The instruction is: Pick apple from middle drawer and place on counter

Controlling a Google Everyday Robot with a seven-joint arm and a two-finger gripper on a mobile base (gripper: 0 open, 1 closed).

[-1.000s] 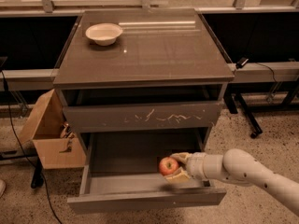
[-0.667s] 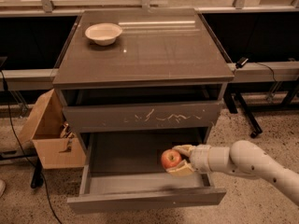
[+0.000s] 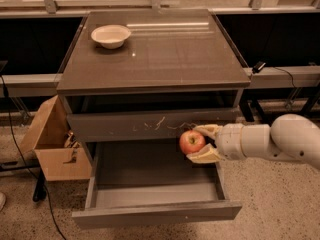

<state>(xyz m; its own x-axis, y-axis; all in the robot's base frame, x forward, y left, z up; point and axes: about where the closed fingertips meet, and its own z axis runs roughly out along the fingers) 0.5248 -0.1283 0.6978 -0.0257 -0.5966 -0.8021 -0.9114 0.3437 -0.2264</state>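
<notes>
Nearest is the plain front of the open middle drawer [image 3: 155, 211], pulled well out, with its shallow grey tray behind it and nothing else lying in the tray.

Above the right rear part of that tray the hand [image 3: 195, 143] pinches the apple [image 3: 190, 142] between two pale fingers [image 3: 204, 130], one over the top of the fruit and one under it. The apple looks lifted off the tray floor rather than resting on it. It sits at the hand's left end, and the white arm [image 3: 270, 141] reaches in from the right.

Just behind and above the apple is the shut drawer front with white scratches [image 3: 125, 126]. The apple's top edge overlaps the lower edge of that front in this view, so the two look close, but I cannot tell whether they touch.

Higher and farther back is the glossy top of the desk [image 3: 165, 59], which overhangs the drawers. A white bowl [image 3: 111, 35] stands near its far left corner, well apart from the open stretch in the middle and on the right.

The coming move turns on one relation: the desk top lies up and back from the apple, with the scratched front and the top's lip in between. My judgement is that the apple can keep rising straight up, as it is already in front of that lip. Being round, it needs no turning.

A cardboard box [image 3: 50, 139] stands on the floor to the left.
</notes>
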